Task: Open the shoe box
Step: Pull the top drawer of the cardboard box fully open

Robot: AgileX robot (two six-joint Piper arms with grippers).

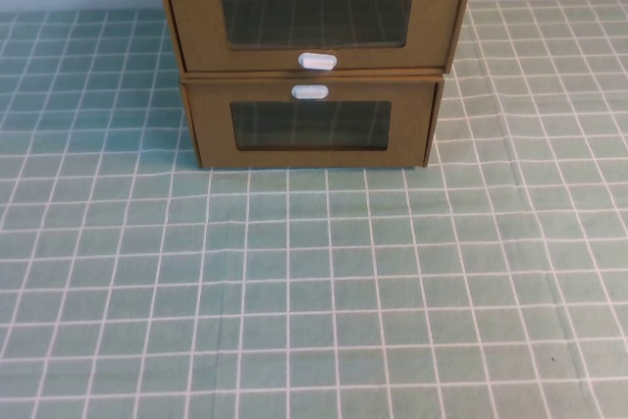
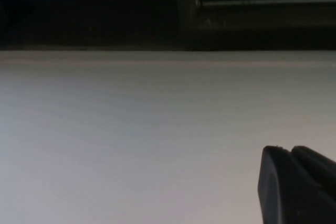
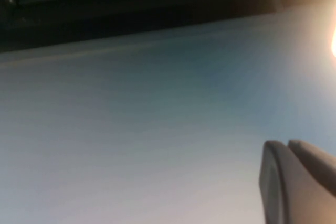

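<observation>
Upper brown shoe box (image 1: pixel 314 15) atop lower shoe box (image 1: pixel 310 125), both closed, windowed fronts.

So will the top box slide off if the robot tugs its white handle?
Maybe. The top shoe box looks like thin cardboard, so probably light, and it only rests on the lower box, so a tug on its handle might drag it. The left gripper and right gripper, both shut, are away from the boxes.

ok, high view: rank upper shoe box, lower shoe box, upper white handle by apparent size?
1. upper shoe box, though nearer the camera, so unsure.
2. lower shoe box.
3. upper white handle.
The left gripper and right gripper are shut, outside that view.
</observation>
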